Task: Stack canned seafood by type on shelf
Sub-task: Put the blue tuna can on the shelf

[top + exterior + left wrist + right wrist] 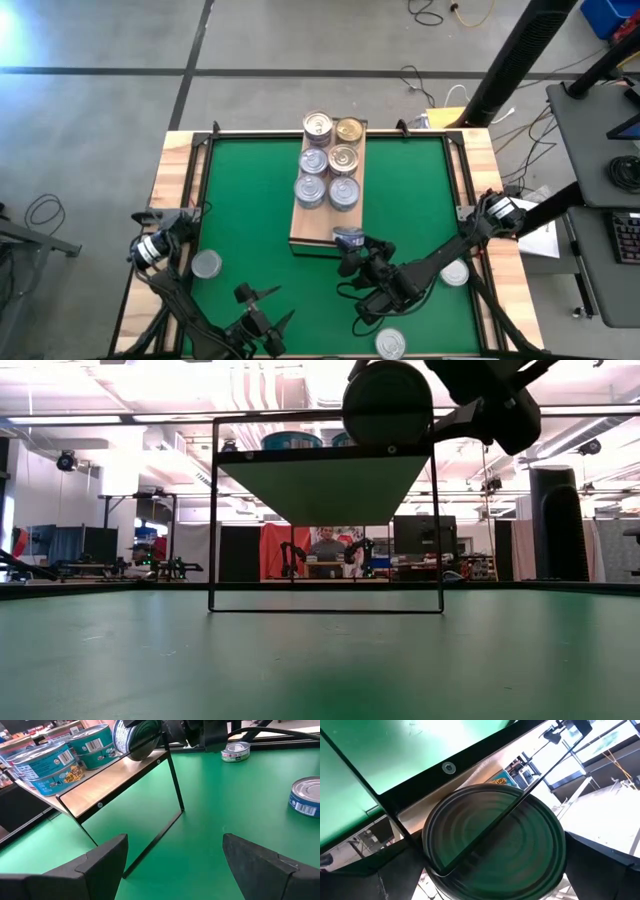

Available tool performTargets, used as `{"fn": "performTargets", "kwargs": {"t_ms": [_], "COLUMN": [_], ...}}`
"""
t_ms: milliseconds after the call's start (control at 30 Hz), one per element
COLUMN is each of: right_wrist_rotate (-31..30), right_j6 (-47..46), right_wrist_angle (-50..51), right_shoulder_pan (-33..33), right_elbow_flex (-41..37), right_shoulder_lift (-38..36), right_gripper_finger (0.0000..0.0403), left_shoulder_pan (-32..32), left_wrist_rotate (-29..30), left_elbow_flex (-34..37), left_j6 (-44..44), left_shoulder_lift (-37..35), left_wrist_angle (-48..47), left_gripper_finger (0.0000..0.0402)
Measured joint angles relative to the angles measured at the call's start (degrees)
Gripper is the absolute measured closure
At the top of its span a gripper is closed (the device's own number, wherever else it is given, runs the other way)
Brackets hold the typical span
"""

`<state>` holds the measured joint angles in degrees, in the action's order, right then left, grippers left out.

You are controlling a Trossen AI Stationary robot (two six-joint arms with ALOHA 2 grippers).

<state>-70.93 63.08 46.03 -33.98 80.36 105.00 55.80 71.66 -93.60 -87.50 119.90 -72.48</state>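
One tin (pixel 347 237) is held on its side, round wall between the wide jaws of the right end effector (pixel 352 242), just over the near end of the shelf (pixel 312 236), while the left end effector (pixel 268 306), open and empty, is kept farther off

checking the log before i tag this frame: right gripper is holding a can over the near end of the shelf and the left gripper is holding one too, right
Not quite. The right gripper does hold a can at the near end of the shelf, but the left gripper holds nothing: the left wrist view shows only green table between its open fingers.
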Motion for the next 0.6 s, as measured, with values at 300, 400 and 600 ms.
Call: {"fn": "performTargets", "kwargs": {"t_ms": [300,400,600], "right_wrist_rotate": [0.43,0.45,0.65], "right_j6": [-0.12,-1.07,-2.81], "right_wrist_angle": [-2.92,-3.10,-3.12], "right_shoulder_pan": [0.06,0.14,0.33], "right_elbow_flex": [0.00,0.00,0.00], "right_shoulder_lift": [0.01,0.00,0.01], "right_gripper_finger": [0.0003,0.0003,0.0003], "left_shoulder_pan": [0.32,0.32,0.32], "left_wrist_rotate": [0.02,0.04,4.58], "left_elbow_flex": [0.00,0.00,0.00], "left_j6": [0.00,0.00,0.03], "left_shoulder_lift": [0.00,0.00,0.00], "left_wrist_angle": [0.32,0.35,1.08], "left_gripper_finger": [0.0092,0.0092,0.0092]}}
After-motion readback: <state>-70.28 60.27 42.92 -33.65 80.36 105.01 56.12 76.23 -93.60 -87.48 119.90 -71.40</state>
